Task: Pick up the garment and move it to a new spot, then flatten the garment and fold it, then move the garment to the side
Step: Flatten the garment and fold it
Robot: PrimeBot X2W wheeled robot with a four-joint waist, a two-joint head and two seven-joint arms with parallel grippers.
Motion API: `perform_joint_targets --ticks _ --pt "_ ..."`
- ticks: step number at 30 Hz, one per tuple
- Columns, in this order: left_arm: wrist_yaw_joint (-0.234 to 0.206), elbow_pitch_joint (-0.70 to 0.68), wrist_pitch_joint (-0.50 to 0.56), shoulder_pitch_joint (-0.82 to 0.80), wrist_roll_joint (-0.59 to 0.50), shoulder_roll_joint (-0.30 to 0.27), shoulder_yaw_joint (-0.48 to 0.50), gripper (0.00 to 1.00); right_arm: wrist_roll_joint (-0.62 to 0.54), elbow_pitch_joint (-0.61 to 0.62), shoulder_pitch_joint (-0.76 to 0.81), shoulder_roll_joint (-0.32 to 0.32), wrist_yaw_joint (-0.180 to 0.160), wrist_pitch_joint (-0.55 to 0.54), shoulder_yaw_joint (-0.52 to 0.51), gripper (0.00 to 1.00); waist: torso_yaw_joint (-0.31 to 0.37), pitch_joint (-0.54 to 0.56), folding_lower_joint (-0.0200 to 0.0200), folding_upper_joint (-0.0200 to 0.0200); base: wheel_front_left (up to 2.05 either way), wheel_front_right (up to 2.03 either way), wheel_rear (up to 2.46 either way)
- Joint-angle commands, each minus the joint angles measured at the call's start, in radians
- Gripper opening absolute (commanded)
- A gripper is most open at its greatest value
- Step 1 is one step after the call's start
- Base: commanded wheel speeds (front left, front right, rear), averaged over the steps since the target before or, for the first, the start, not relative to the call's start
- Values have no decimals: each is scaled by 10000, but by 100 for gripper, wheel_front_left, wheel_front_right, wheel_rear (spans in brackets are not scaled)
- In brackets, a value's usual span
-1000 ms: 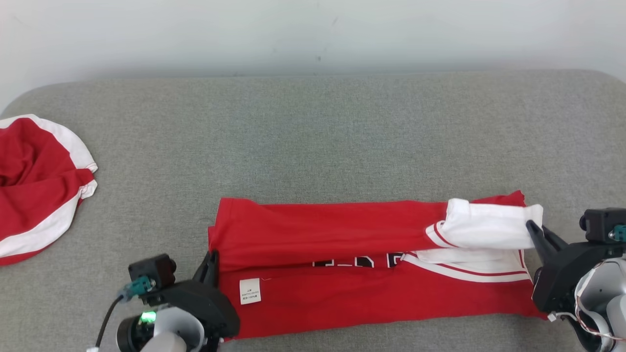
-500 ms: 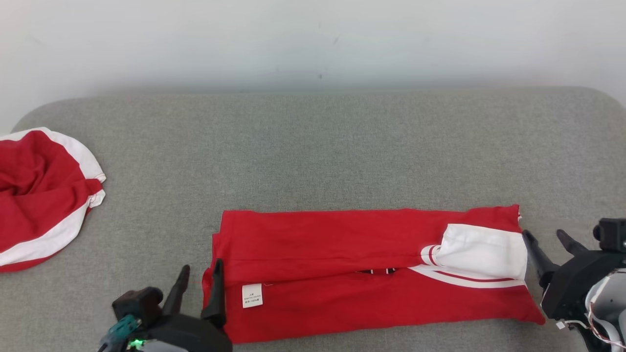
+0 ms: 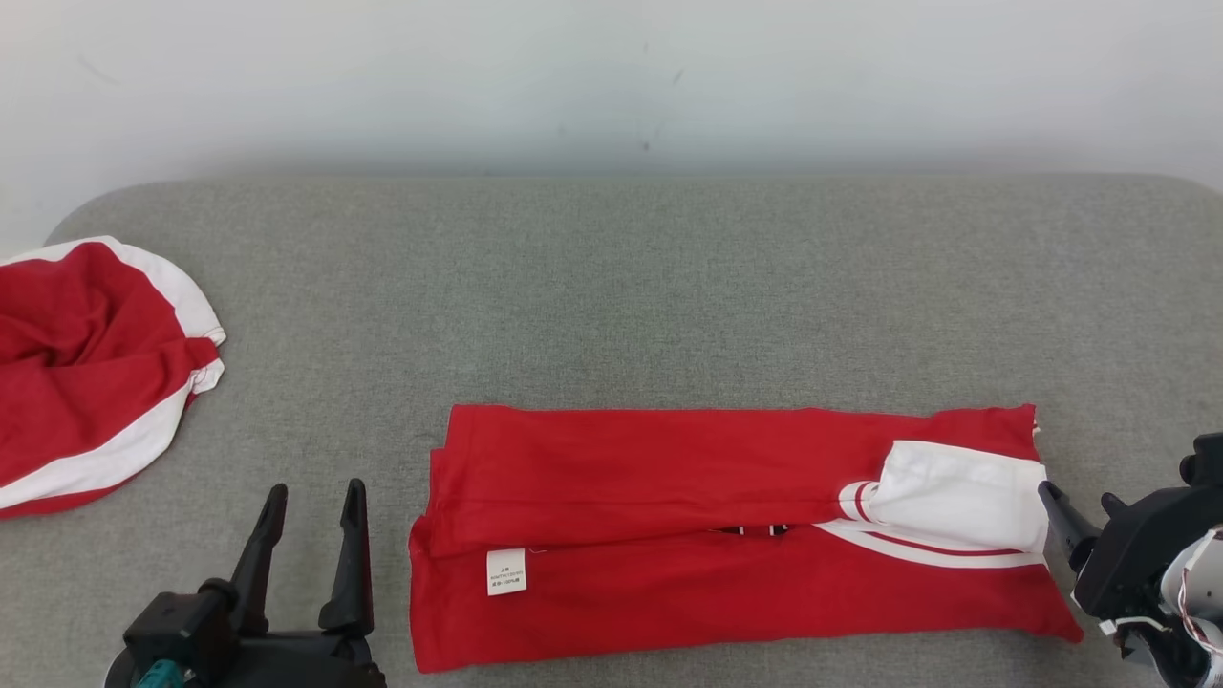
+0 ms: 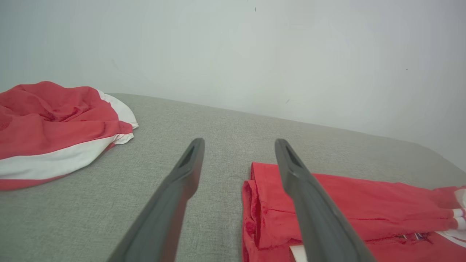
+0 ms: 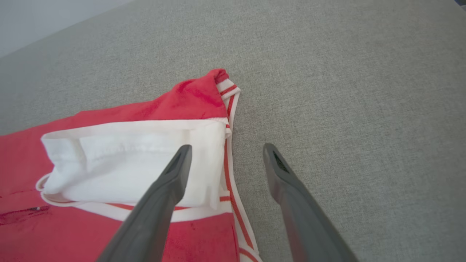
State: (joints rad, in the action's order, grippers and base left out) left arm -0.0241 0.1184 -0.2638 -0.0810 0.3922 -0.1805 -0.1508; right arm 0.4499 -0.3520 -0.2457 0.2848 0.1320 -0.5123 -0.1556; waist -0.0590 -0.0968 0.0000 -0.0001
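Head view: left hand (image 3: 316,487) and right hand (image 3: 1076,494) are flanking the lengthwise-folded red jersey (image 3: 669,478), both spread apart, gripping nothing, the right likely about to grip the white sleeve.

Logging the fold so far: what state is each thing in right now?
Red garment: folded lengthwise, flat on the grey surface.
White sleeve: folded over its right end.
Left gripper: open, empty, beside its left end.
Right gripper: open, empty, by its right end.
Second garment: crumpled, far left.
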Motion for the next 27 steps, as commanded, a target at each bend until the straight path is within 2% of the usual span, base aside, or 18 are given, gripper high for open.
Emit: perform_joint_targets --ticks 1,12,20,21,22,23,27 --pt "81 -28 -4 137 -165 57 70 100 -68 -41 -102 25 -23 -29 -26 100 -54 -78 0 1 0 0 0" --pt "734 81 -6 -48 -1338 645 1141 100 -733 -1464 -958 -488 -23 -773 -564 100 -397 -588 0 1 0 0 0" --pt "1006 284 -6 146 -1544 848 1612 100 -1065 -2405 -1054 -1234 5 -1405 -503 100 -576 -647 0 1 0 0 0" --pt "1046 323 -6 165 -1569 863 1645 100 -1105 -2432 -1042 -1257 5 -1411 -486 84 -590 -633 0 1 0 0 0" --pt "1041 344 -6 173 -1594 882 1676 100 -1147 -2445 -1025 -1270 5 -1409 -453 40 -598 -614 0 1 0 0 0" --pt "1079 367 -6 191 -1622 893 1711 100 -1190 -2434 -1006 -1268 5 -1356 -434 0 -603 -590 0 1 0 0 0" --pt "1145 439 -6 244 -1692 944 1846 100 -1503 -2254 -1118 -913 -25 -753 -813 0 -543 -477 0 1 0 0 0"
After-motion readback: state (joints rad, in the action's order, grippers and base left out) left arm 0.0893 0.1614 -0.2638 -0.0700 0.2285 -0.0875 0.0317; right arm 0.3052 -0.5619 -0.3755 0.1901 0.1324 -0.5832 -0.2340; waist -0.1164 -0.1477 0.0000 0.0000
